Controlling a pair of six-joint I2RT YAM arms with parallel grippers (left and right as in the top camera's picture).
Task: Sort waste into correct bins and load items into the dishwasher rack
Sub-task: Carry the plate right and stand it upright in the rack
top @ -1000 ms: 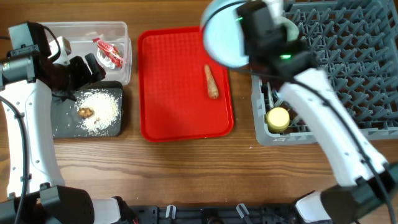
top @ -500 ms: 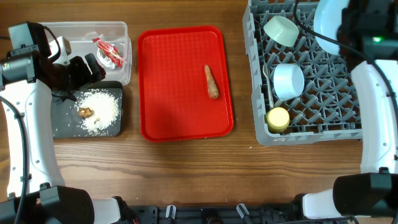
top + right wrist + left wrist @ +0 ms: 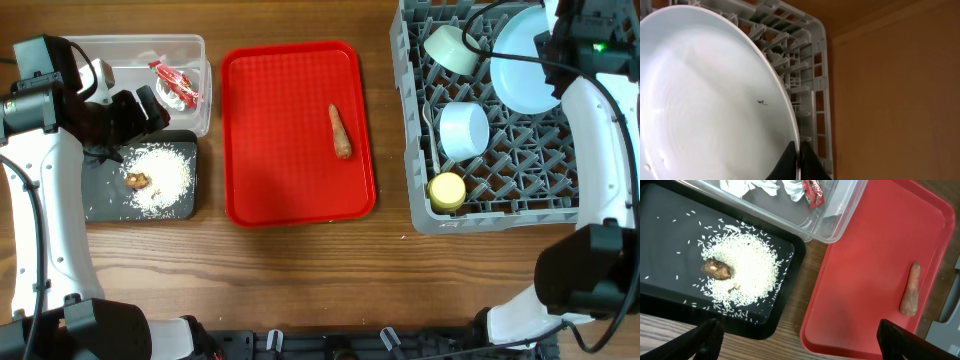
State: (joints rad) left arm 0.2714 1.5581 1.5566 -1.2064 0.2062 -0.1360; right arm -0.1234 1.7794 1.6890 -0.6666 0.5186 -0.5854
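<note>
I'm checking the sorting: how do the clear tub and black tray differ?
The clear tub is see-through and deeper; the black tray is opaque and shallow. The tub holds a red wrapper and white scraps; the tray holds rice and a brown lump. Both are rectangular.

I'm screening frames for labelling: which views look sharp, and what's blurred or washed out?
Overhead: evenly lit, red tray crisp. Left wrist: rice crumbs crisp, dark fingers at the bottom edge soft. Right wrist: the plate fills the left half of the frame, pale and nearly featureless; rack behind readable.
</note>
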